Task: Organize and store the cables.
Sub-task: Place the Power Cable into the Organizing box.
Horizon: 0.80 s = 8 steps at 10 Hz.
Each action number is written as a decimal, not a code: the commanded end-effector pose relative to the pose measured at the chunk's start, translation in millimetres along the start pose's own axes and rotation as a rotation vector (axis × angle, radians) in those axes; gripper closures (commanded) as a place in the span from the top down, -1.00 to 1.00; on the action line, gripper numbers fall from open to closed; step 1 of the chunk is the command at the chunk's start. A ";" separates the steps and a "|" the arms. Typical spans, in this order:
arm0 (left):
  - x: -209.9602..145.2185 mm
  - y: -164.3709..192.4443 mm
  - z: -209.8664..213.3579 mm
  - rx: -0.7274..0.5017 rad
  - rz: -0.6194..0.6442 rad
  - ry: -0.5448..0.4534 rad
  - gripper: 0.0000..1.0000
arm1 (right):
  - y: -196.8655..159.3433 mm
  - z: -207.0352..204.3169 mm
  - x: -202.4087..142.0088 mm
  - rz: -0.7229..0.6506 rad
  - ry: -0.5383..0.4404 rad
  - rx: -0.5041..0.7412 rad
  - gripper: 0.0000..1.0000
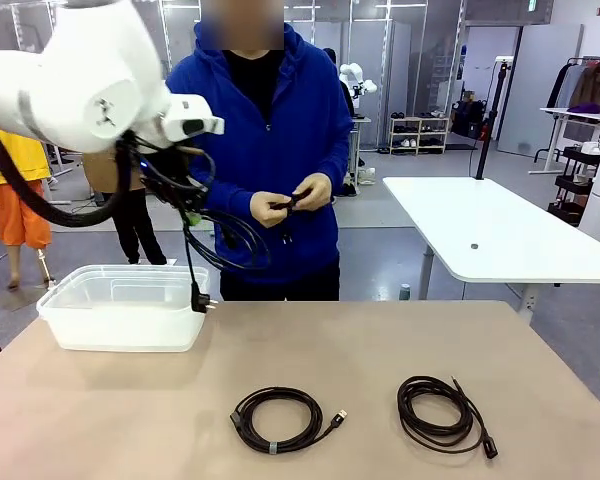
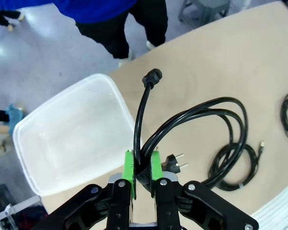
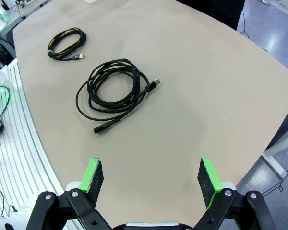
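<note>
Left gripper [image 2: 142,167] jaws are clamped on the power cable [image 2: 197,112], pinching several strands of the coil between the green pads. The loops hang below the jaws and sag off to 1 side. The 2-pin plug [image 2: 175,163] dangles just beside the jaws, and the other end sticks out ahead of them.

Key relation: the bin [image 2: 62,143] lies below the jaws and off to their side, not squarely under them. In the front view the plug [image 1: 198,298] hangs right at the bin's near rim, so most of the coil looks to be outside it. Judgement: the jaws need to shift sideways over the bin's middle before letting go, or the loops drape over the rim.

Right gripper [image 3: 150,165] jaws are wide open with nothing between them, above the worktop [image 3: 206,96]. 1 coil [image 3: 134,79] lies ahead of them, 1 more [image 3: 67,40] farther beyond.
</note>
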<state>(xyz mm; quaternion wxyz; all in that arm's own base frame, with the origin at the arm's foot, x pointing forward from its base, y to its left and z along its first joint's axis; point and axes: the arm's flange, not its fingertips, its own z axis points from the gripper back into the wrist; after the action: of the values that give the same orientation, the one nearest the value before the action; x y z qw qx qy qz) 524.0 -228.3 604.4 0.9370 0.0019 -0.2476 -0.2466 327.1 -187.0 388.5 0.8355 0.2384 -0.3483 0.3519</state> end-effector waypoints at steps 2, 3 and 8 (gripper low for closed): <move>-20.7 78.6 8.5 -0.127 -0.024 -0.017 -0.67 | -1.0 0.1 3.2 -0.023 -0.003 -0.003 1.00; -29.9 107.4 11.2 -0.184 -0.011 -0.032 -0.67 | -1.0 0.1 3.2 -0.023 -0.003 -0.003 1.00; -58.8 187.7 0.3 -0.192 0.086 -0.038 -0.67 | -1.0 0.1 3.2 -0.023 -0.003 -0.003 1.00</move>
<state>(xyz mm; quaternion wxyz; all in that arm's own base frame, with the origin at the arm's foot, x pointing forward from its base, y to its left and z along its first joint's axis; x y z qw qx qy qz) 565.5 -38.2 601.7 0.9367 -0.0964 -0.2471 -0.2285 327.2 -186.9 388.6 0.8357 0.2380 -0.3479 0.3521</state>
